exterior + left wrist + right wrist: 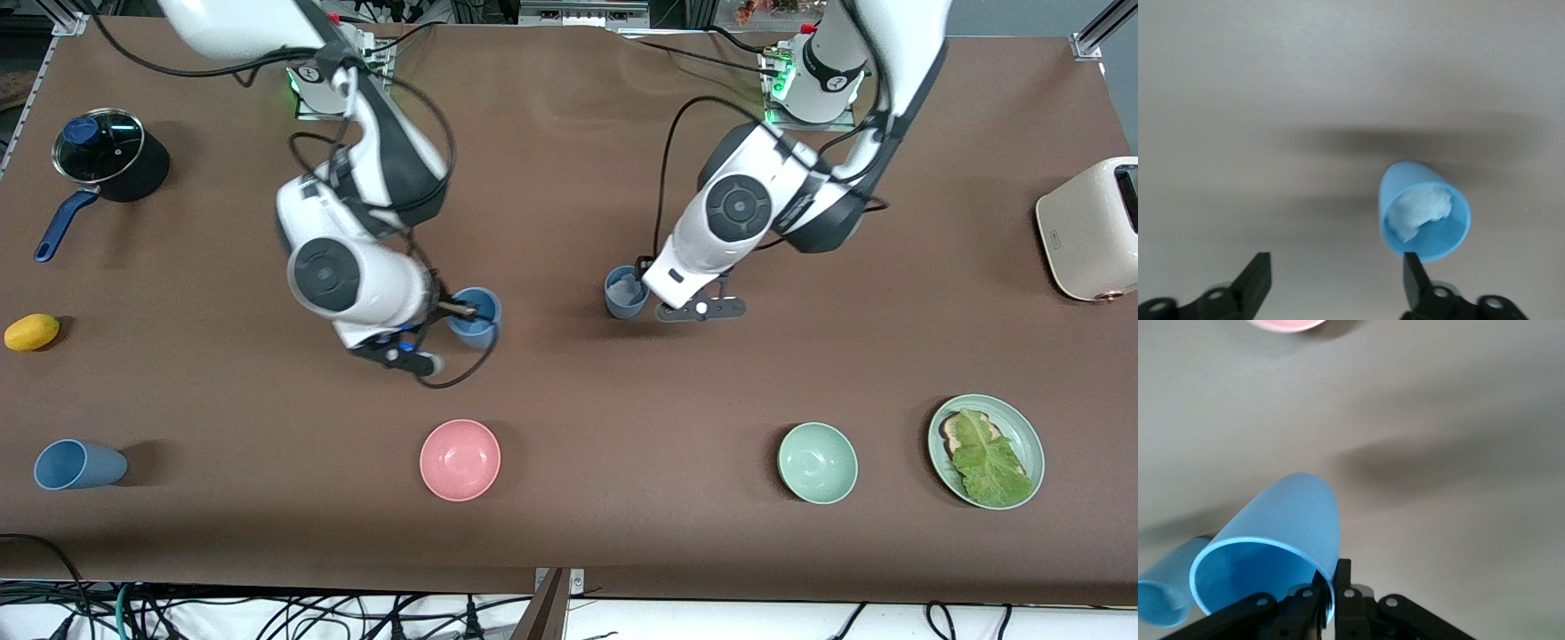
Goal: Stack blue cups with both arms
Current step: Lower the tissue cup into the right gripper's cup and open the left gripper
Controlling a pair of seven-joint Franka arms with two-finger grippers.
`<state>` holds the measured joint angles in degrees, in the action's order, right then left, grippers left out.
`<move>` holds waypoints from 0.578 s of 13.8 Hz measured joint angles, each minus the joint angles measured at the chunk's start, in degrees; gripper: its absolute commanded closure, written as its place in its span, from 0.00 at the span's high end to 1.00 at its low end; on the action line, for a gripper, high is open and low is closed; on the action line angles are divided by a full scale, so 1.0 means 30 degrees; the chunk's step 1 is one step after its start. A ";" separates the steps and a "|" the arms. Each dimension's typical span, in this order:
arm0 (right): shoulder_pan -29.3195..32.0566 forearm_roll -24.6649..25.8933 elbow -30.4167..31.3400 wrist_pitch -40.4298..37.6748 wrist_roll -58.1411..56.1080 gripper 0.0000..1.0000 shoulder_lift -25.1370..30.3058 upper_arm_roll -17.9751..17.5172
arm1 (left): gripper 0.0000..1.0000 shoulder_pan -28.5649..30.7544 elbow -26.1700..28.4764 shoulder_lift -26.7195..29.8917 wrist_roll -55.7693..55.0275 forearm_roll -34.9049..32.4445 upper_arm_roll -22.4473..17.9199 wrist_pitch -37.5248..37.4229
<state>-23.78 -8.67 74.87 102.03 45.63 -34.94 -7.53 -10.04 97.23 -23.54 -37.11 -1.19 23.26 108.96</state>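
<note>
My right gripper (458,309) (1333,587) is shut on the rim of a light blue cup (473,317) (1275,533) and holds it tilted over the middle of the table. A greyer-blue cup (626,292) (1423,212) with something white inside stands upright toward the left arm's end. My left gripper (647,283) (1336,277) is open and empty beside it; the cup lies just outside one finger (1413,272), not between the two. A third blue cup (76,464) lies on its side at the right arm's end, near the front camera.
A pink bowl (460,460) and a green bowl (817,462) sit nearer the front camera. A green plate (1027,431) holds toast and lettuce. A cream toaster (1089,229) stands at the left arm's end. A lidded pot (111,156) and a lemon (32,332) are at the right arm's end.
</note>
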 measured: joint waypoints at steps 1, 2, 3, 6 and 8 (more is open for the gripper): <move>-0.0807 -0.0033 -0.0520 0.0026 0.1090 0.00 -0.0190 -0.0002 | 1.00 0.0337 -0.0746 0.0255 0.0714 -0.0068 -0.0022 -0.1385; -0.1629 -0.0039 -0.1025 0.0102 0.2302 0.00 -0.0401 0.0000 | 1.00 0.0823 -0.1422 0.0445 0.1591 -0.0186 -0.0032 -0.2532; -0.2407 -0.0040 -0.1577 0.0175 0.3428 0.00 -0.0666 -0.0005 | 1.00 0.1441 -0.1973 0.0607 0.2596 -0.0253 -0.0043 -0.3412; -0.4587 -0.0036 -0.3003 0.0492 0.6222 0.00 -0.1651 0.0043 | 1.00 0.3044 -0.2615 0.1302 0.4980 -0.0262 -0.0091 -0.4690; -0.5427 -0.0033 -0.3334 0.1098 0.7304 0.00 -0.2131 0.0055 | 1.00 0.3774 -0.2715 0.2045 0.6111 -0.0262 -0.0099 -0.5202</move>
<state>-40.06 -8.77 64.87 105.32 67.54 -41.33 -7.36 1.28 89.08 -17.41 -18.78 -1.97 22.96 93.35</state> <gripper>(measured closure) 0.943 0.000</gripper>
